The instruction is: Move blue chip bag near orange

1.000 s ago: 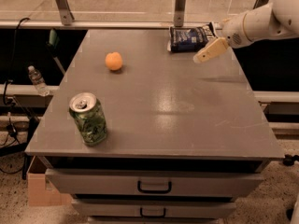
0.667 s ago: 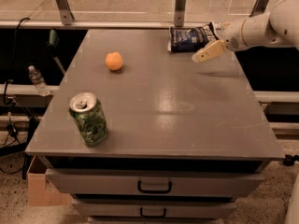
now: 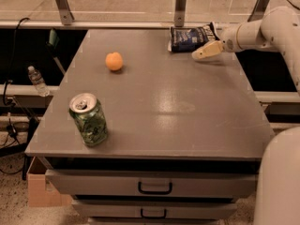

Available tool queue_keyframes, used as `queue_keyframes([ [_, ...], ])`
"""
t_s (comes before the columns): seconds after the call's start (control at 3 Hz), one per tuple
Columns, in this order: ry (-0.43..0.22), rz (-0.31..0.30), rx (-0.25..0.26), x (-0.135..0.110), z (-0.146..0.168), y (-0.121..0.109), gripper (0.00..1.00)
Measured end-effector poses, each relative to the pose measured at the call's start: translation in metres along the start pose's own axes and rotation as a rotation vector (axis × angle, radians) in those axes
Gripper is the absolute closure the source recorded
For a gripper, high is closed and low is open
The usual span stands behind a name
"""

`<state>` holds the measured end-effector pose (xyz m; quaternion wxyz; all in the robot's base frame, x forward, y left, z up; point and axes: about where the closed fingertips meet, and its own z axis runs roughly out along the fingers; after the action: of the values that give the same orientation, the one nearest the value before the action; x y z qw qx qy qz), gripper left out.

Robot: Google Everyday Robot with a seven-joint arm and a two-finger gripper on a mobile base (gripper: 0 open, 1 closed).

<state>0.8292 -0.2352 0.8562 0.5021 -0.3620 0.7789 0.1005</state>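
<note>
The blue chip bag [image 3: 188,38] is a dark navy foil bag with white lettering, lying flat at the far right of the grey table [image 3: 159,102]. The orange [image 3: 114,61] sits on the table's far left part, well apart from the bag. My gripper [image 3: 209,40] is at the bag's right end, open. One cream finger [image 3: 206,51] lies in front of the bag's right corner and the other shows just behind it. The bag rests on the table.
A green patterned soda can [image 3: 89,119] stands near the table's front left. Drawers with handles [image 3: 154,188] are below the tabletop. A water bottle [image 3: 36,80] stands on a ledge to the left. A railing runs behind the table. My arm's base [image 3: 279,182] is at the lower right.
My gripper has shifted slightly left, closer around the bag's right end. The bag, orange and can have not moved.
</note>
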Motion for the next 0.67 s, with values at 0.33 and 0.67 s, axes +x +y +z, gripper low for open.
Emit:
queue_keyframes([
  [0.33,0.000,0.045,0.011,0.0037,0.0149,-0.0097,0.23],
  [0.67,-0.010,0.080,0.019,0.0025,0.0175,-0.0153,0.47],
])
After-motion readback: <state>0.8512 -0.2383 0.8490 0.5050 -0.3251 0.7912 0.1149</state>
